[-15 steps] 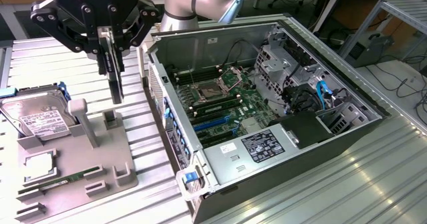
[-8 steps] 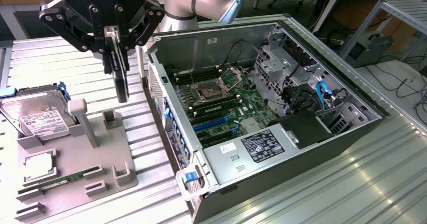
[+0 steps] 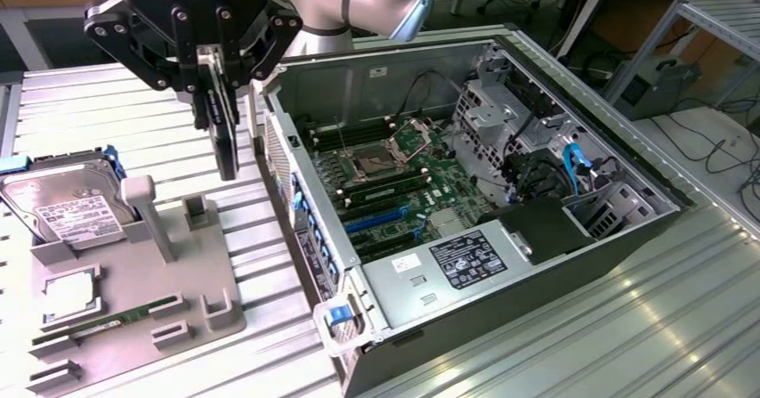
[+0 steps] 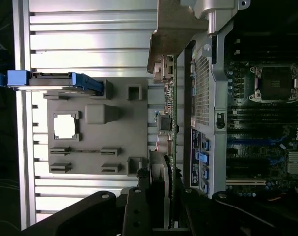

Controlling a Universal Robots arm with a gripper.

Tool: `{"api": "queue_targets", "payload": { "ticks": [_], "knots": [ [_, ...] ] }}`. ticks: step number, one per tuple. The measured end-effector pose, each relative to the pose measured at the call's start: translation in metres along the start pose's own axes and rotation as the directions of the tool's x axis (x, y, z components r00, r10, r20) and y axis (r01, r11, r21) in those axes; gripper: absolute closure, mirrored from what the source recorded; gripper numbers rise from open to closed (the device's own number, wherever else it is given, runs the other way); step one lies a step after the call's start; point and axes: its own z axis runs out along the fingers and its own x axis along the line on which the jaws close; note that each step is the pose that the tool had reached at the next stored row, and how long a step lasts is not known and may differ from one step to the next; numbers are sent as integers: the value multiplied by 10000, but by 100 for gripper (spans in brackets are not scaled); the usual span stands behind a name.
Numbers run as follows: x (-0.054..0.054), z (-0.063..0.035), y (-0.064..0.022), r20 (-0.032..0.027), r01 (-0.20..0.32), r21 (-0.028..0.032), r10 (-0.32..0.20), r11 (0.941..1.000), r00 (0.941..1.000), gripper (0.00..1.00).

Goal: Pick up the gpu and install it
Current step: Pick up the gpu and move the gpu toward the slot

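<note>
End effector (image 3: 217, 73) clamps thin, flat, dark gpu (image 3: 227, 140) with silver end bracket (image 4: 176, 29)

Exterior view: we see a ribbed aluminium table (image 3: 665, 327) running from the upper left to the lower right of the frame. Directly on it we find a grey fixture plate (image 3: 149, 278) at the lower left and, just beside that, an open computer case (image 3: 344, 86) lying on its side across the centre and right.
</note>
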Motion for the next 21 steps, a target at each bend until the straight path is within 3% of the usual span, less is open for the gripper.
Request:
{"api": "queue_targets", "payload": {
  "ticks": [21],
  "knots": [
    [-221, -8, 0, -1, 0, 0, 0, 10000, 10000, 72]
  ]
}}
